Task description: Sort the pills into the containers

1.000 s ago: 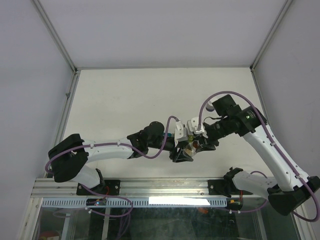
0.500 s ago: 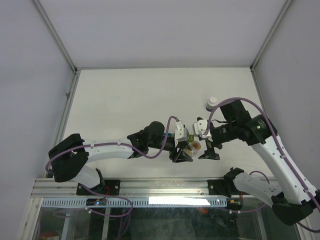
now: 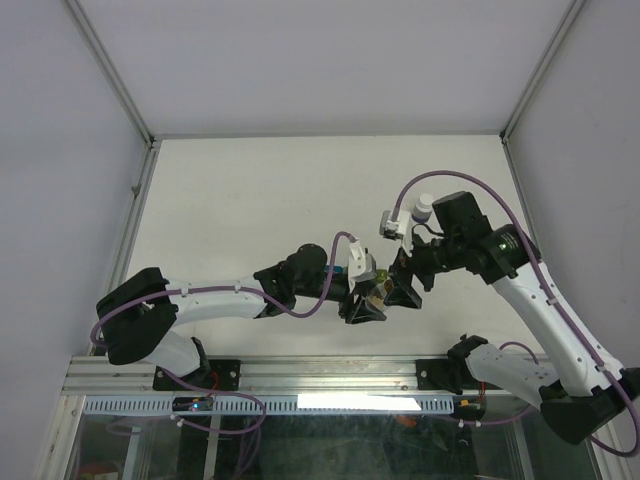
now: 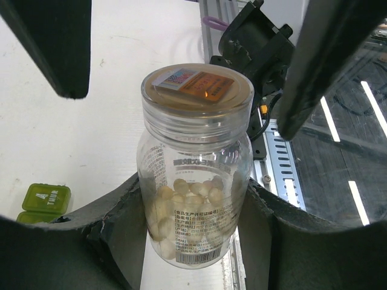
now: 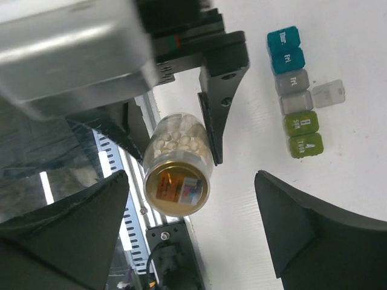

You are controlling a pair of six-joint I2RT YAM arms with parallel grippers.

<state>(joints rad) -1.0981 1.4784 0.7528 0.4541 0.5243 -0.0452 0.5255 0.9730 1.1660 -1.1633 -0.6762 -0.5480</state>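
A clear bottle [image 4: 195, 151] with pale pills [image 4: 187, 193] in its lower part is held tilted above the table. My left gripper [image 4: 193, 226] is shut on its body. A gold disc with a sticker [image 5: 176, 186] covers its mouth. My right gripper [image 5: 192, 181] faces that mouth, open, with a finger wide on each side and touching nothing. In the top view the two grippers, left [image 3: 366, 300] and right [image 3: 405, 285], meet near the front edge. The containers [image 5: 295, 90] lie in a row from teal to green beside the bottle. The grey one's lid [image 5: 329, 93] is flipped open.
A small bottle with a white cap [image 3: 424, 207] stands behind the right arm. The slotted metal rail [image 5: 130, 175] of the table's front edge runs just below the held bottle. Two green compartments [image 4: 43, 200] show at the lower left of the left wrist view.
My right gripper has opened wide, drawn off to the right, then come back and turned so that it faces the bottle's mouth. The left arm and the bottle have stayed put.
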